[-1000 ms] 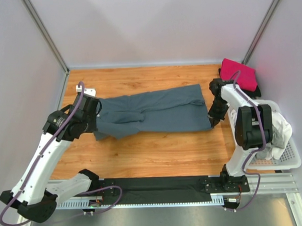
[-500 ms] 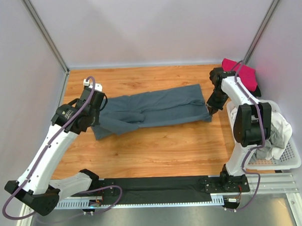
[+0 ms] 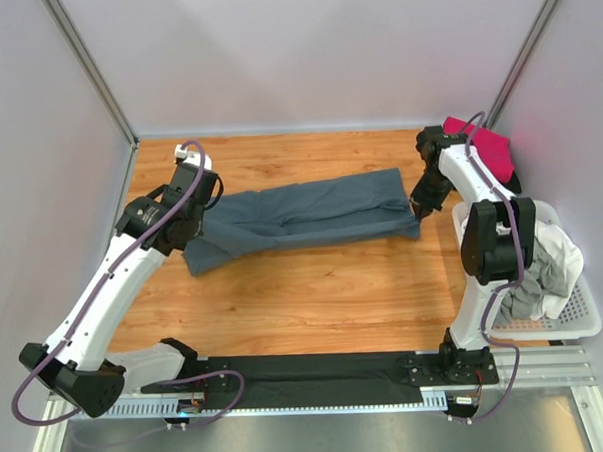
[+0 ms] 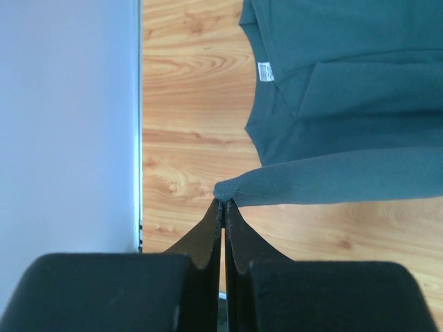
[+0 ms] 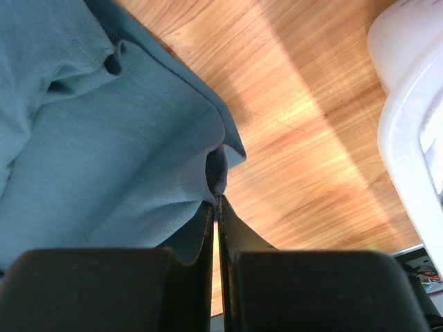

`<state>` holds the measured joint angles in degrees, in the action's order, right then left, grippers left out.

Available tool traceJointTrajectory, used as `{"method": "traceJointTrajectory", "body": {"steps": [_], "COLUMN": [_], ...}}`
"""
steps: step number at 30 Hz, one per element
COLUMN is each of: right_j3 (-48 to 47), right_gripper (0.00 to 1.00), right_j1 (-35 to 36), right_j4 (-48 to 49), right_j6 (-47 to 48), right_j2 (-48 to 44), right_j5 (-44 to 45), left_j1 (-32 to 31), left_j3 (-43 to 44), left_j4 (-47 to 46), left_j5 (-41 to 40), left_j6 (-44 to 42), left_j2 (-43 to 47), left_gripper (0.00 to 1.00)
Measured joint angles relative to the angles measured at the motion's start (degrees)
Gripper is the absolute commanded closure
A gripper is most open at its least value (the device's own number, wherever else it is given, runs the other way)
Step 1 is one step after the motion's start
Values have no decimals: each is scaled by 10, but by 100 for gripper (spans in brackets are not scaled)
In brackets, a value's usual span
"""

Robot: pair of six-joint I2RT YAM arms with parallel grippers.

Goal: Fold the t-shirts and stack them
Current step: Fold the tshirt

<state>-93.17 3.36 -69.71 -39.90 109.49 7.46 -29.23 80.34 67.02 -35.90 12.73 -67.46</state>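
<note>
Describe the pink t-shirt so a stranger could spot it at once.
Start at the wooden table and go to its far right corner, beyond the white basket. The pink t-shirt lies there folded, the only bright magenta thing, unlike the blue-grey shirt spread mid-table.

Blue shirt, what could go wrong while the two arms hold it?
The left gripper pinches only a tiny bit of the shirt, and so does the right gripper; it might slip out. The shirt lies part-folded with its near edge held up, so a fold could come out crooked.
</note>
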Motion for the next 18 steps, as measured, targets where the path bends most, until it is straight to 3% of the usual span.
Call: {"method": "traceJointTrajectory", "body": {"steps": [18], "right_j3": [-84], "right_gripper": [100], "right_j1": [0], "right_j4": [1], "right_j6": [-7], "right_j2": [68], "right_j5": [17], "left_j1": [5], "left_j3": [9], "left_j4": [-158], "left_j5": [-26], "left_j6": [-123], "left_j2": [-49], "left_gripper": [100]}}
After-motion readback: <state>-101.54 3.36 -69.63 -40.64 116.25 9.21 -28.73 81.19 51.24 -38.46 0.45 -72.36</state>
